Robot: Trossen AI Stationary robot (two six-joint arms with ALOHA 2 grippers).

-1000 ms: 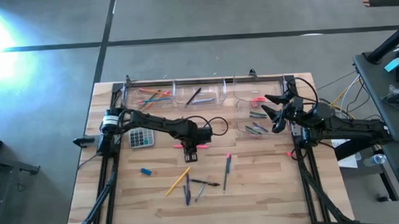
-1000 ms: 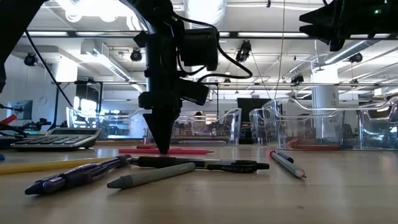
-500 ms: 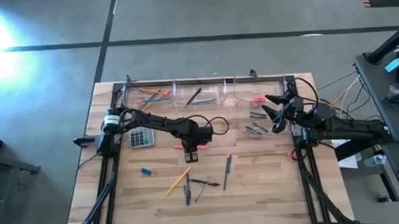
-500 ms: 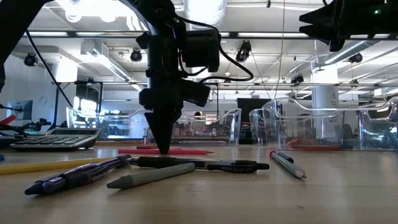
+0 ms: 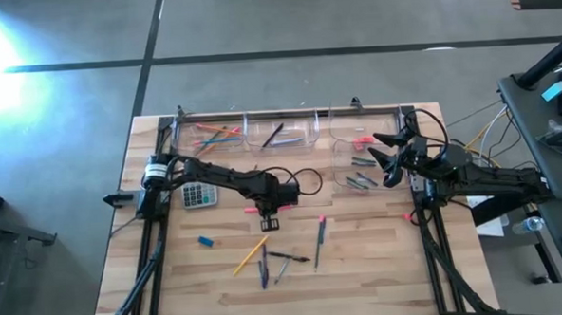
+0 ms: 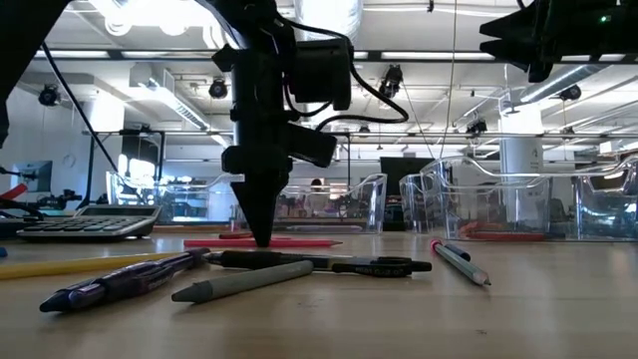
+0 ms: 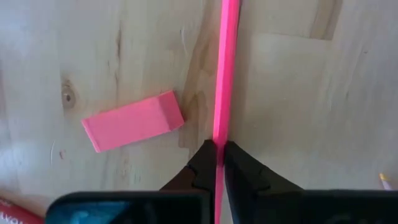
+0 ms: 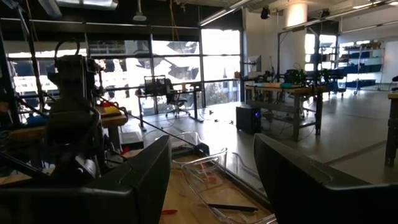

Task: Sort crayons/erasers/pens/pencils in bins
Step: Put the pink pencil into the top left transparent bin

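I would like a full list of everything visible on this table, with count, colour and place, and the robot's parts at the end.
bins: four, clear, far edge and right side
bin contents: several, mixed colours, inside the bins
calculator: one, grey, left side
blue eraser: one, blue, front left
pink eraser: one, pink, beside the gripped pencil
pink pencil: one, pink, centre
yellow pencil: one, yellow, front centre
loose pens: four, dark or grey, front centre
left hand: black, centre, shut on pink pencil
right hand: black, open, above the right bins
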